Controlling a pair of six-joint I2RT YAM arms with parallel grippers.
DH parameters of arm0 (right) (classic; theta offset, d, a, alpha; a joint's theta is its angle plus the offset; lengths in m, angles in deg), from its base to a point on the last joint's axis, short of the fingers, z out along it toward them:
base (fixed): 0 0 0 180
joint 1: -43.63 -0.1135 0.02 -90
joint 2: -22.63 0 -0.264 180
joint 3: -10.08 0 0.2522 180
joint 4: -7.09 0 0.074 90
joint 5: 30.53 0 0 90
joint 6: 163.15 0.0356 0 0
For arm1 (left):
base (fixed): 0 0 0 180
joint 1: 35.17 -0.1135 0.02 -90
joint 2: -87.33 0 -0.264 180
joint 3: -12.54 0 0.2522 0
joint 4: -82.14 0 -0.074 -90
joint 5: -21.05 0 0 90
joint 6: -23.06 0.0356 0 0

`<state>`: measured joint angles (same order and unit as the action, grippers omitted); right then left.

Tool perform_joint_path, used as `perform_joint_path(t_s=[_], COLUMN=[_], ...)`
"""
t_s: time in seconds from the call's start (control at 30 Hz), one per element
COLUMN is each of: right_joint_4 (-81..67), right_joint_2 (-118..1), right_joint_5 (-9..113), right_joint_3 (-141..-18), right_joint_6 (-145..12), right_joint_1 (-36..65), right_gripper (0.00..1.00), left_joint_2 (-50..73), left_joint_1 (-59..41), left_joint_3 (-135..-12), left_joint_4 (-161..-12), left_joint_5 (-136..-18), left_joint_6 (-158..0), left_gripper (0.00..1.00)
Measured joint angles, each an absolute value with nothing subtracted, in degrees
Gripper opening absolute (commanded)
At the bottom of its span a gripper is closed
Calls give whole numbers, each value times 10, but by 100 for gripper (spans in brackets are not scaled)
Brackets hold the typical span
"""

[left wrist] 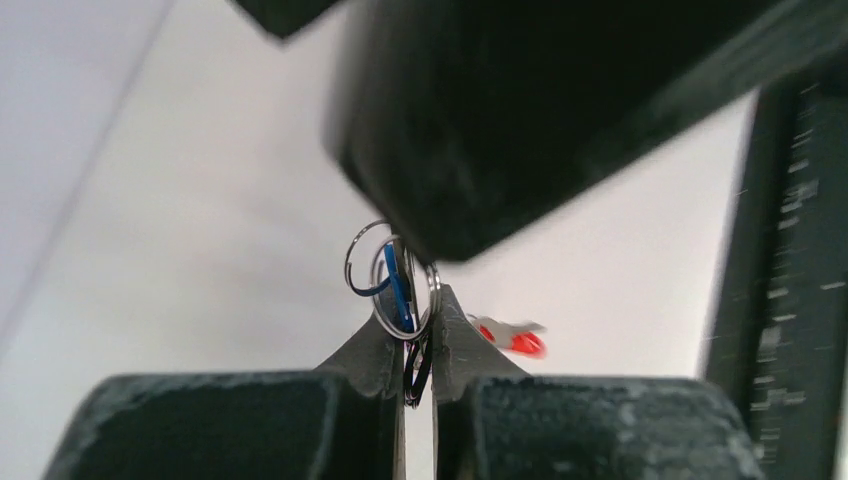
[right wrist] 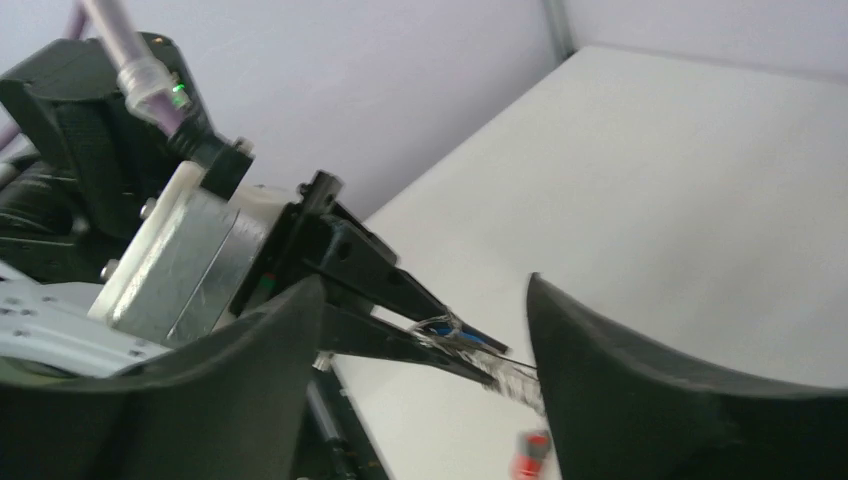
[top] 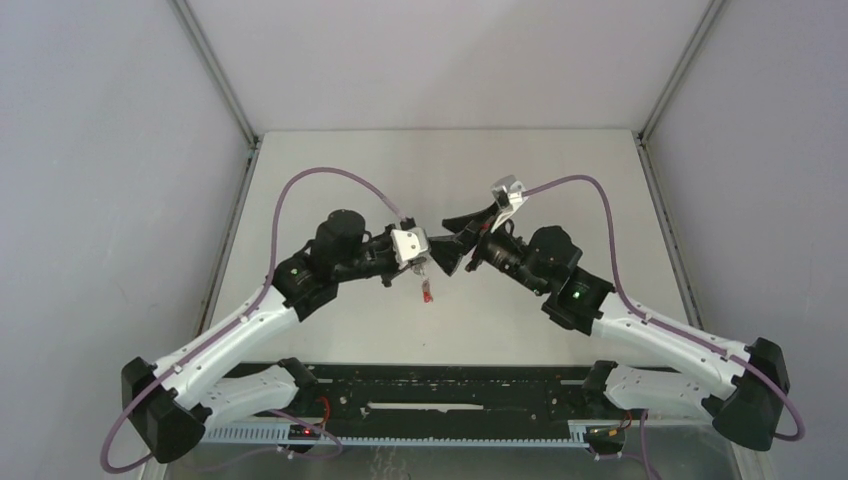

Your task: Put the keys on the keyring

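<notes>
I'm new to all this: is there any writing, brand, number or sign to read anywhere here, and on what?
None legible.
No print shows on the blue tag, the red tag or the keyring.
Pale marks on the dark bar: too blurred to read.

The keyring (left wrist: 392,270) rings are thin, polished silver metal; the blue key tag (left wrist: 398,290) among them is smooth, glossy plastic. The left gripper (left wrist: 418,338) has fingers (left wrist: 230,425) of matt black, grainy, scuffed plastic. The table (top: 560,170) is smooth, matt white.
</notes>
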<state>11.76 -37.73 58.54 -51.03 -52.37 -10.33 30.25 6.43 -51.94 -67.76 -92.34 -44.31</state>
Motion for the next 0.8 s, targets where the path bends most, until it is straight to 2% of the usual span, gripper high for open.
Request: perform_joint_path(t_s=[0.2,0.43,0.7,0.73,0.77,0.8], right_joint_4=[48,-57,-107,-111,-117,-123], right_joint_2=[-333,-282,-245,-244,-243,-242], right_joint_5=[601,636,659,662,665,668], right_joint_3=[-513,-514,-490,-489,-488,-488], right_joint_6=[-487,-459,-433,-432,-432,-430], right_joint_1=[-43,-2,18,19,20,22], right_gripper=[100,100,100,100,100,100], left_joint_2=[262,110,-46,-64,-78,-92], left_joint_1=[42,-7,9,17,24,33], left_joint_3=[-509,-510,-532,-537,-541,-549], left_joint_4=[-696,-795,-857,-856,-854,-846], left_joint_5=[-851,-724,-631,-624,-619,-614], left_joint_6=[-286,-148,-64,-59,-57,-54], left_gripper=[0,0,0,1,7,22])
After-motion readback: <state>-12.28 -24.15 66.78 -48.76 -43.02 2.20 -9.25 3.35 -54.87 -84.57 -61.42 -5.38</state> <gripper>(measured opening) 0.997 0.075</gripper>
